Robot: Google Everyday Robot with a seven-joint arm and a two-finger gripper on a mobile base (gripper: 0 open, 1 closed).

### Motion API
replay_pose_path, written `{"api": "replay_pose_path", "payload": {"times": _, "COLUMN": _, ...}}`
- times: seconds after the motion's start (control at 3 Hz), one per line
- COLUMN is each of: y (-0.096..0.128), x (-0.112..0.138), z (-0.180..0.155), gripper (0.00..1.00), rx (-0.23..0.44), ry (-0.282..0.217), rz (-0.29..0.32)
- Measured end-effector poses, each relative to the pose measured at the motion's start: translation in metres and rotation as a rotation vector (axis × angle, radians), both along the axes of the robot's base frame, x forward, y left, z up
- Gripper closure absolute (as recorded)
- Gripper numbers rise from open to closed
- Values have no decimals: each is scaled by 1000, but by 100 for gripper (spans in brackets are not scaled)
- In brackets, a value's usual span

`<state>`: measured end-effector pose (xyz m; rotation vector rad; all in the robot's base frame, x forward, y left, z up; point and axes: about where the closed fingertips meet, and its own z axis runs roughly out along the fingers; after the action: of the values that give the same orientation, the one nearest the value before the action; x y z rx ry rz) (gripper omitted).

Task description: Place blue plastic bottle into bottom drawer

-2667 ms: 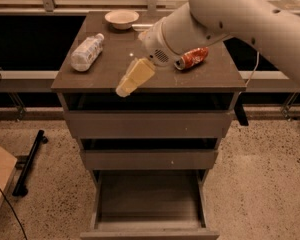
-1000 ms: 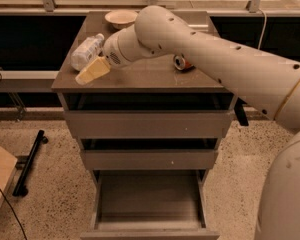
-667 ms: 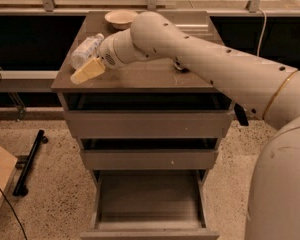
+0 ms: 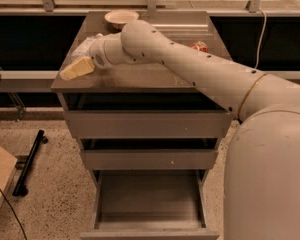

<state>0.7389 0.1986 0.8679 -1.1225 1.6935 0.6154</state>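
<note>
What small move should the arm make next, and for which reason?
Probably settle the gripper onto the blue plastic bottle, which lies on the cabinet top near its left edge, just behind the gripper and apparently not yet lifted. The bottom drawer already stands open below, so only the grasp seems missing.

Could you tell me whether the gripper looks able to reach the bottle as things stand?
Probably yes: the gripper sits at the cabinet top's front-left corner, right beside the bottle, with nothing visible between them. The wrist hides part of the bottle, so contact is unclear.
</note>
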Motion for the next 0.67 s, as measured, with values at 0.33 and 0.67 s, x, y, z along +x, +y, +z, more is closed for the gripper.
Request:
{"api": "replay_pose_path", "payload": {"times": 0.33, "y": 23, "x": 18, "z": -3, "gripper": 0, "rx": 58, "ry": 0, "rz": -16}}
{"api": "replay_pose_path", "payload": {"times": 0.67, "y": 32, "x": 28, "z": -5, "gripper": 0, "rx": 79, "ry": 4, "rz": -27}}
